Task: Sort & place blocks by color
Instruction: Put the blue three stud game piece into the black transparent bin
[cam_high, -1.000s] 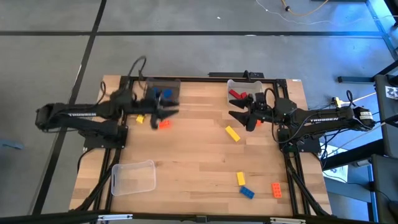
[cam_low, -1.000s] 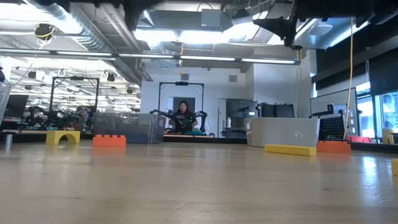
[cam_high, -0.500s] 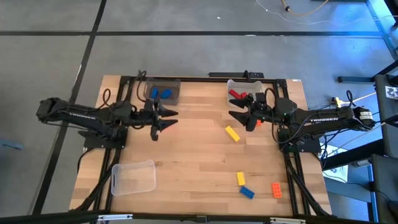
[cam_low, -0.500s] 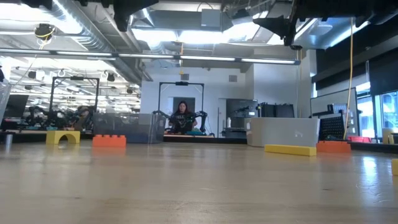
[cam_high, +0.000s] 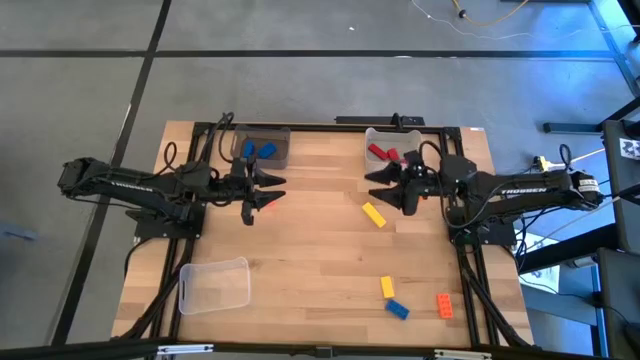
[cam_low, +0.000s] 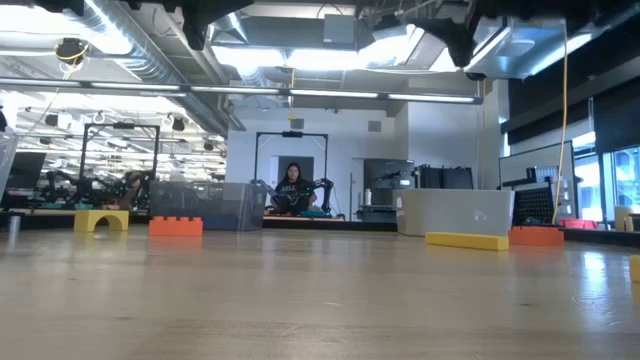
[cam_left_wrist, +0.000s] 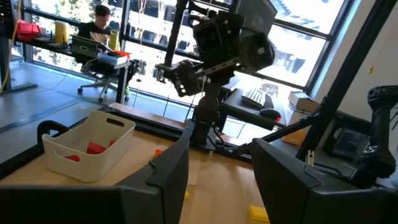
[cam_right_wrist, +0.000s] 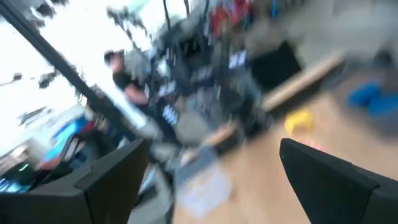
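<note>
- The wooden tabletop (cam_high: 300, 250) has a wide bare stretch through its middle, between the two arms.
- The left gripper (cam_high: 268, 190) hangs over the left part of the tabletop, just in front of the far-left bin (cam_high: 262, 148); its fingers (cam_left_wrist: 168, 171) stand parted, with nothing seen between them.
- An orange block (cam_high: 263, 200) lies on the wood right under those fingers, partly hidden by them.
- That far-left bin sits against the far edge and holds two blue blocks (cam_high: 257, 151).
- The right gripper (cam_high: 385, 187) hovers near the far-right bin (cam_high: 385, 137), fingers spread wide and empty.
- The far-right bin, white-walled and also at the far edge, holds red blocks (cam_high: 382, 152).
- A yellow block (cam_high: 373, 214) lies on open wood just nearer than the right gripper, apart from it.
- Three blocks cluster near the near-right corner: a yellow one (cam_high: 387, 288), a blue one (cam_high: 398, 309) touching or almost touching it, and an orange one (cam_high: 444, 305) a little to their right, close to the side edge.
- A clear empty bin (cam_high: 214, 284) stands near the near-left corner, well apart from both arms.
- In the low view, an arch-shaped yellow block (cam_low: 101, 220) and an orange block (cam_low: 175, 226) stand at the left, with much bare tabletop in front.
- A person (cam_low: 291, 187) sits in the room beyond the table.
</note>
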